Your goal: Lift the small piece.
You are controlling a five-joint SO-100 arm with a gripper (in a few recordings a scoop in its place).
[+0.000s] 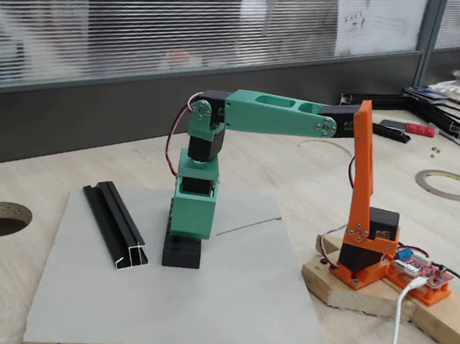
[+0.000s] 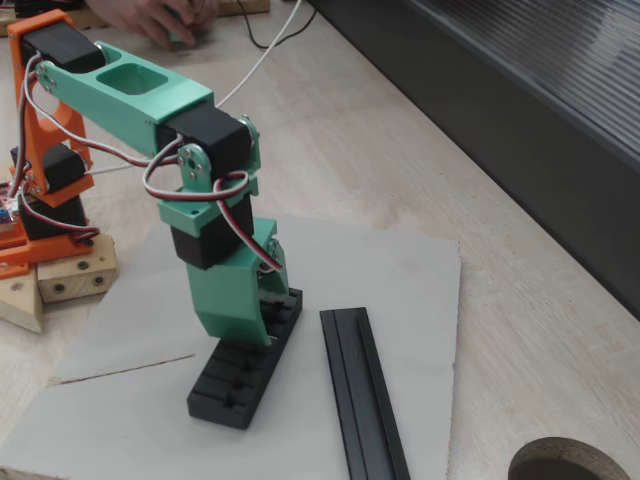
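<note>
Green jaws (image 2: pixel 262 318) point straight down and meet the top of the black ribbed block (image 2: pixel 246 368). They are spread. The small piece cannot be made out, so which way it lies from the jaws is undetermined. Judged from the task, it must be located before any lift. Beside the jaws, at an angle to the block, lies a long black rail (image 2: pixel 362 395) on the grey board (image 2: pixel 400 290), itself on the wooden desk (image 2: pixel 520 330).
</note>
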